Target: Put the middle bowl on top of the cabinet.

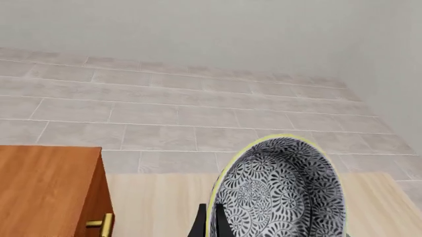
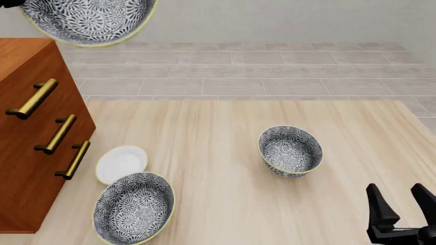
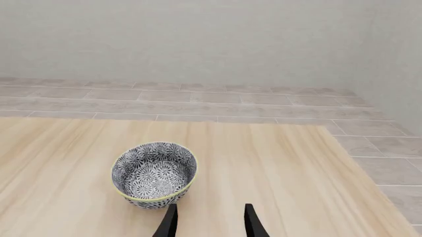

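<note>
Held bowl: the middle bowl (image 2: 87, 20) hangs high at the top left of the front view, over the bench to the right of the cabinet (image 2: 30, 132), tipped so its patterned inside faces the camera; the frame's top edge cuts off its upper part.
Left tool: in the front view only a dark scrap shows at the top left corner, so the grip cannot be read there. In the left wrist view the left tool (image 1: 212, 226) has its dark fingers pinched on the bowl's (image 1: 280, 190) pale yellow rim, one either side of the wall; the fingers are cut off at the frame's lower edge.
Cabinet: the front view shows its drawer fronts with three brass bar handles and part of its top; its left side runs out of frame. The left wrist view shows only a corner of the wooden top (image 1: 46, 190) and one handle end.
Right tool: the right tool (image 2: 402, 212) sits low at the bench's near right corner, fingers spread apart with nothing between them; the right wrist view shows the two fingertips (image 3: 170, 223) parted over bare wood.
Right bowl: another patterned bowl (image 2: 290, 151) stands upright on the bench (image 2: 225, 168) right of centre; it also shows in the right wrist view (image 3: 155, 175).
Near-left bowl: a third bowl (image 2: 134, 208) sits by the near edge, partly cut off below, seen in the front view only.
Plate: a small white plate (image 2: 121, 164) lies just behind that bowl, beside the cabinet.
Writing: none readable.
</note>
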{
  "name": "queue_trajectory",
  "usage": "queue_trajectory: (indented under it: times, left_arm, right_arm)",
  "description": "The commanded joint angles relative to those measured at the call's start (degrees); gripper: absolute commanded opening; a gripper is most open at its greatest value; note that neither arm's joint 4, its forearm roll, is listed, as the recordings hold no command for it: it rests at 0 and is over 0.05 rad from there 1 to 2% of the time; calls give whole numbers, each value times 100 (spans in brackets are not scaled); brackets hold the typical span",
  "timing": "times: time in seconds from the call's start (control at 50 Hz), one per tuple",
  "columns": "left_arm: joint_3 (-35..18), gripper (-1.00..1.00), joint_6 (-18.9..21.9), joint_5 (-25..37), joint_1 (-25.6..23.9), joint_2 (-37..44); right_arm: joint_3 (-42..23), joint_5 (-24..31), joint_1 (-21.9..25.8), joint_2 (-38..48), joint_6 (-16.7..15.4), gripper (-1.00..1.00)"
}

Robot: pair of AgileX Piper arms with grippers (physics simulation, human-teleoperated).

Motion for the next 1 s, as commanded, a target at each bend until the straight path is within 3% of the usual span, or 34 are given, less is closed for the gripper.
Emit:
queue_trajectory:
  times: [0.02, 0.18, 0.4, 0.52, 1.0]
  left_arm:
    - [-353, -100, -252, 118, 314, 138]
    - [-505, -100, -384, 162, 433, 276]
    - [-877, -100, -789, 401, 1017, 499]
    - [-777, -100, -1128, 317, 1262, 503]
    - [-712, -100, -1695, 505, 1991, 444]
  right_arm:
    - [0, -55, 10, 47, -13, 100]
    - [0, -19, 7, 30, -17, 100]
    - [0, 31, 11, -11, 2, 100]
    - [0, 59, 15, -41, 13, 100]
    - [0, 64, 6, -69, 6, 100]
